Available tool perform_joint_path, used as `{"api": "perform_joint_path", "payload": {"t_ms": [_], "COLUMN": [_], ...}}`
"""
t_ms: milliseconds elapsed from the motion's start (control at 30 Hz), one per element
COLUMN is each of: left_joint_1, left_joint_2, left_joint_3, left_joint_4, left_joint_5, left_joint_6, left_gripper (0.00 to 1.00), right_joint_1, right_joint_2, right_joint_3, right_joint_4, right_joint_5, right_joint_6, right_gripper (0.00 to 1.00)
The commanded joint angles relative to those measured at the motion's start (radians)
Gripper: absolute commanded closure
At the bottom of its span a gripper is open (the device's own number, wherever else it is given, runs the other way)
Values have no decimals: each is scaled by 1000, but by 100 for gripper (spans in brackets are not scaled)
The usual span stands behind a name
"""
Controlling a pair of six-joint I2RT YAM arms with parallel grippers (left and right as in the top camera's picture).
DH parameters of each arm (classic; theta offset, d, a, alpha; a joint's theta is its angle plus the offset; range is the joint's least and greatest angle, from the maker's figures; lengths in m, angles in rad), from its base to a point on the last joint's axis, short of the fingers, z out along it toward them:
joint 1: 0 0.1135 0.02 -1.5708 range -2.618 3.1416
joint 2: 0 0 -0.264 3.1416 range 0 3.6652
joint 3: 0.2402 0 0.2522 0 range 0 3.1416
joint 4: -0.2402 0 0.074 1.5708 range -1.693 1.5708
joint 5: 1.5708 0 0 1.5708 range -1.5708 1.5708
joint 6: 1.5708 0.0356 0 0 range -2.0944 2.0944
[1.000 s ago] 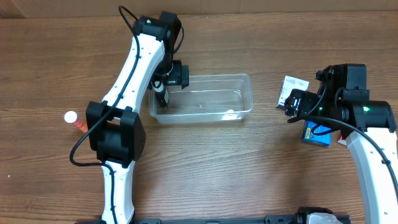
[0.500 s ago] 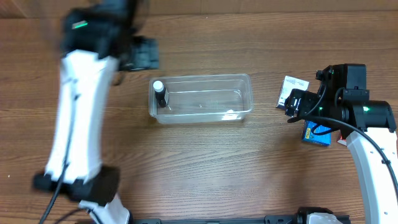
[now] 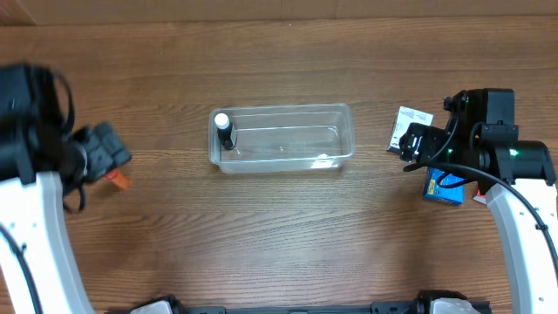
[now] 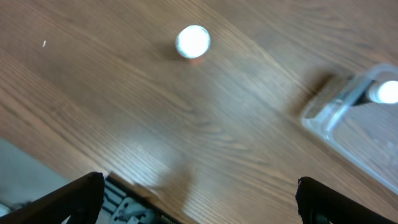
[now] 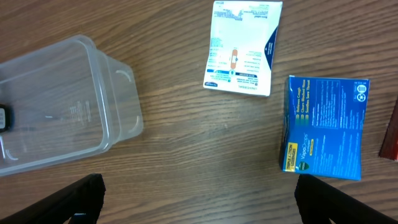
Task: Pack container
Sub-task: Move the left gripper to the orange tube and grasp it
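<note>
Bottle (image 3: 224, 131) sat inside the container (image 3: 288, 108). Left hand (image 4: 199, 190) gaped empty near a white-capped vial (image 4: 193, 42); right hand (image 5: 198, 193) gaped empty too. Judged step: fetching that vial, which needed centring, then descent.

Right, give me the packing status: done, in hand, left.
Done: one dark bottle with a white cap sits at one end of the container. In hand: nothing; the left tool and right tool are both open and empty. Left: the white-capped orange tube, the white box and the blue box lie on the table outside the container.
</note>
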Motion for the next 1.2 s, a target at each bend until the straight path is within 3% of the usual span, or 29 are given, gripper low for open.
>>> {"api": "perform_joint_path", "payload": {"t_ms": [0,200,500,1167], "left_joint_1": [88,189,190,120], "left_joint_2": [-58,98,351,570], "left_joint_3": [-113,-152,-152,-152], "left_joint_4": [83,153,247,373], "left_joint_5": [28,121,135,132], "left_joint_6": [54,121,122,127], "left_gripper": [0,0,0,0], "right_joint_1": [-3,-3,-3,-3], "right_joint_2": [-7,11,42,45], "right_joint_3": [26,26,26,26], "right_joint_4": [9,6,5,4], "right_joint_5": [9,9,9,9], "right_joint_6": [4,3,3,3], "right_gripper": [0,0,0,0]}}
